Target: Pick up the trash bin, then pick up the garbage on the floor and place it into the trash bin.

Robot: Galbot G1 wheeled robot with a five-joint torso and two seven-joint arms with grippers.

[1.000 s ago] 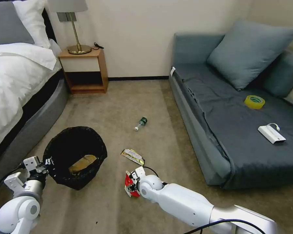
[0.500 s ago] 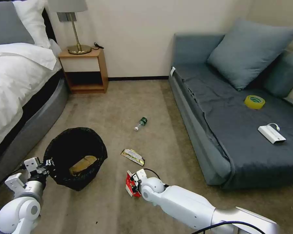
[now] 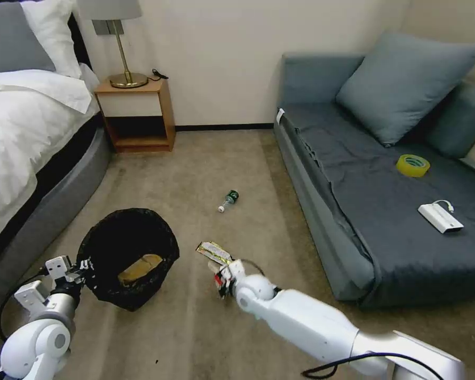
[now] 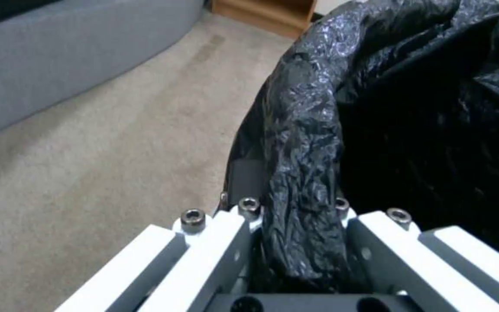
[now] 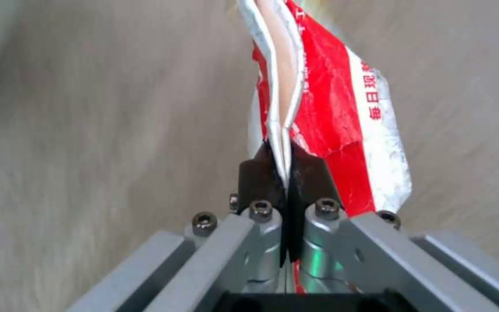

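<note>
So our right gripper (image 3: pixel 220 279) has its jaws pinched tight on the edge of the red-and-white snack packet (image 5: pixel 325 125), and in the right wrist view the packet's long axis runs straight out from the jaws, pointing away from the wrist, with the folded white edge squeezed right between the black pads (image 5: pixel 255 177). From the head view the packet is edge-on and mostly hidden by the gripper, so we can't tell much about its tilt there. Just beyond the jaws the gold-green wrapper (image 3: pixel 215 252) lies flat on the carpet (image 3: pixel 206 169), and the small clear bottle (image 3: pixel 228 200) sits well past that, cap end pointing back toward us. Our left gripper (image 3: pixel 81 269) is clamped on the rim of the trash bin (image 3: pixel 127 256), the jaws closed over the black bag (image 4: pixel 301 182) bunched between them. The crumpled brown paper bag (image 3: pixel 140 268) lies inside the bin.
</note>
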